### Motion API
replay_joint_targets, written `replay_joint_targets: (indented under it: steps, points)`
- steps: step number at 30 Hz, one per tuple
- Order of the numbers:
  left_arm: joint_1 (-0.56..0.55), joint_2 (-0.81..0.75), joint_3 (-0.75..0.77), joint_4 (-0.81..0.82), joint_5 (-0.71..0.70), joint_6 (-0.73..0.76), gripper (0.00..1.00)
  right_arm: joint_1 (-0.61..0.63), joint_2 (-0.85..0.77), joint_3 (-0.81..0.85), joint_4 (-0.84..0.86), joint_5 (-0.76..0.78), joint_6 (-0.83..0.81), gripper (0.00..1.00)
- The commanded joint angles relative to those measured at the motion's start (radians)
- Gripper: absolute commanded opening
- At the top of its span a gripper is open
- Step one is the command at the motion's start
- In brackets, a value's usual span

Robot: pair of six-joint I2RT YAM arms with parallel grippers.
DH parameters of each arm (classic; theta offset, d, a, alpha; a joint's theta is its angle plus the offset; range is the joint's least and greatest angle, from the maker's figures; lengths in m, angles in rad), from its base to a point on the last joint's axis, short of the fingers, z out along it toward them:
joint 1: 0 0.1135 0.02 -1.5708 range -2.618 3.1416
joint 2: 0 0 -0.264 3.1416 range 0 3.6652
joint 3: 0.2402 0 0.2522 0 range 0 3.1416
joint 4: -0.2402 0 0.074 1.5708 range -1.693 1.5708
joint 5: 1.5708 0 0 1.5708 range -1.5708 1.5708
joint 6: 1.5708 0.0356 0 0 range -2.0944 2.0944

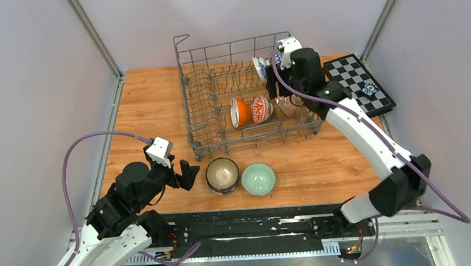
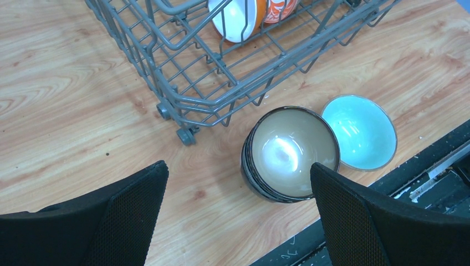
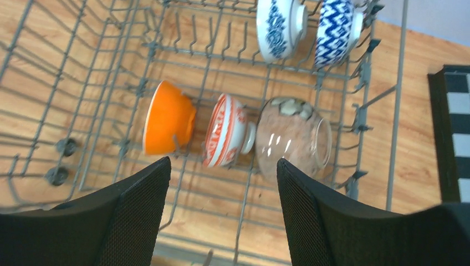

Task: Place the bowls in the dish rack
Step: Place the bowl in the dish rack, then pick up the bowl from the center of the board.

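While two bowls sit unloaded on the near counter (image 1: 150, 107), the dark-rimmed beige bowl (image 1: 222, 174) with the pale green bowl (image 1: 258, 179) just beside it on the right, the left pincer (image 1: 189, 175) hangs released and empty just left of the beige one, jaws spread toward it. Farther back, the dish rack (image 1: 188, 105) holds five on edge: orange bowl (image 1: 239, 112), red-white bowl (image 1: 260, 109) and a glassy brownish bowl (image 1: 287, 107) in the near row, two blue-white bowls (image 1: 259, 65) at the far right. Above that right half hovers the right pincer (image 1: 271, 83), jaws apart, gripping nothing; loading looks well past halfway.
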Motion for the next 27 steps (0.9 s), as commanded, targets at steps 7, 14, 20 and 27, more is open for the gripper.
replay_joint_targets:
  steps: [7,14,20,27]
  points:
    - [0.005,-0.012,-0.012,0.017,0.002,0.013,1.00,0.069,-0.410,-0.355,-0.069,-0.109,0.176,0.70]
    - [0.005,-0.019,-0.012,0.019,0.009,0.015,1.00,0.097,-0.575,-0.511,-0.147,-0.150,0.257,0.70]
    - [0.004,-0.022,-0.011,0.016,0.012,0.013,1.00,0.133,-0.644,-0.663,-0.165,-0.160,0.324,0.68]
    - [0.004,-0.015,-0.011,0.018,0.018,0.015,1.00,0.205,-0.639,-0.824,-0.106,-0.150,0.418,0.67]
